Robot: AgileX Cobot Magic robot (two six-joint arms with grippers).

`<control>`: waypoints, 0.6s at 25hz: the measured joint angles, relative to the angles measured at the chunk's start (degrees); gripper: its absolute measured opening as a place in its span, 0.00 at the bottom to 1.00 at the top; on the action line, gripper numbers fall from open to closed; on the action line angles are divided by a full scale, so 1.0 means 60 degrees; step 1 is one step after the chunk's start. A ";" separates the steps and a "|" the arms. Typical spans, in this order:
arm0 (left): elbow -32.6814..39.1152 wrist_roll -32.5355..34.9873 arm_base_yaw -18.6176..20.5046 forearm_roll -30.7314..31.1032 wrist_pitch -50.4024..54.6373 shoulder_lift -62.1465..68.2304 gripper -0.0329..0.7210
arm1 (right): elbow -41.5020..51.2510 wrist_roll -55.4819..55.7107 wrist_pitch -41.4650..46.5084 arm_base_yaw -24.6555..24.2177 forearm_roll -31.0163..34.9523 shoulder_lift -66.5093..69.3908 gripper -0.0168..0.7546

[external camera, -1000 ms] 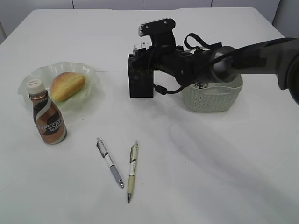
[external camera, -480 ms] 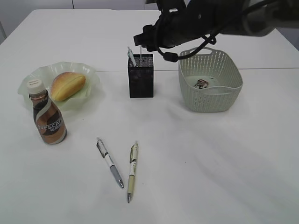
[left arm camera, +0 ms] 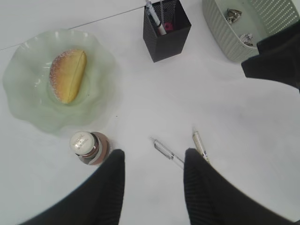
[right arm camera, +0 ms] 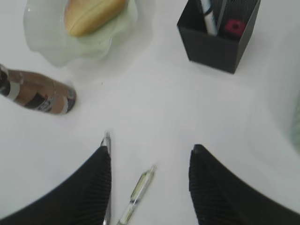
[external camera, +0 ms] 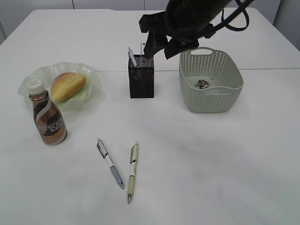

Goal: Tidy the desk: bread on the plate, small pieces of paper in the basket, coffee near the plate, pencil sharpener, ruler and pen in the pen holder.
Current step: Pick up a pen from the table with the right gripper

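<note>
The bread [external camera: 68,86] lies on the pale green plate [external camera: 91,75], with the coffee bottle [external camera: 48,121] upright beside it. The black pen holder [external camera: 141,82] holds a pen [external camera: 132,57] and a pink sharpener [left arm camera: 168,26]. Two pens, a grey one [external camera: 110,163] and a yellowish one [external camera: 133,171], lie on the table in front. Crumpled paper [external camera: 202,84] lies in the green basket [external camera: 211,82]. My right gripper [external camera: 159,47] hangs open and empty above the holder and basket; it also shows in the right wrist view [right arm camera: 150,154]. My left gripper [left arm camera: 152,157] is open, empty, high over the loose pens.
The white table [external camera: 225,164] is bare on the right and front. The basket stands just right of the pen holder. The right arm [left arm camera: 276,56] shows dark at the right edge of the left wrist view.
My right arm has risen from the pen holder and drawn back towards the top of the exterior view. The pen holder and basket, partly hidden before, now show more clearly.
</note>
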 joint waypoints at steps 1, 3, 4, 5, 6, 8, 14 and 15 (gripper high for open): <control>0.0000 0.0000 0.0000 -0.0043 0.0000 0.0000 0.45 | 0.0000 0.0086 0.0352 0.0000 0.0077 -0.0043 0.54; 0.0000 0.0000 0.0000 -0.0157 0.0000 0.0000 0.45 | 0.0000 0.0285 0.1176 0.0000 0.0113 -0.0042 0.54; 0.0000 0.0000 0.0000 -0.0249 0.0000 0.0000 0.45 | 0.0000 0.0414 0.1545 0.0000 0.0125 -0.0042 0.54; 0.0000 0.0000 0.0000 -0.0249 0.0000 0.0000 0.45 | 0.0000 0.0541 0.1796 0.0000 0.0125 -0.0042 0.54; 0.0000 0.0000 0.0000 -0.0249 0.0000 -0.0017 0.45 | 0.0000 0.0686 0.2042 0.0000 0.0135 -0.0042 0.54; 0.0000 -0.0018 0.0000 -0.0249 0.0000 -0.0017 0.45 | 0.0000 0.0990 0.2431 0.0018 0.0135 -0.0042 0.54; 0.0000 -0.0076 0.0000 -0.0249 0.0000 -0.0344 0.45 | 0.0000 0.1906 0.2901 0.0739 -0.0032 -0.0042 0.54; 0.0000 -0.0076 0.0000 -0.0249 0.0000 -0.0426 0.45 | 0.0000 0.2103 0.2901 0.0907 -0.0132 -0.0042 0.54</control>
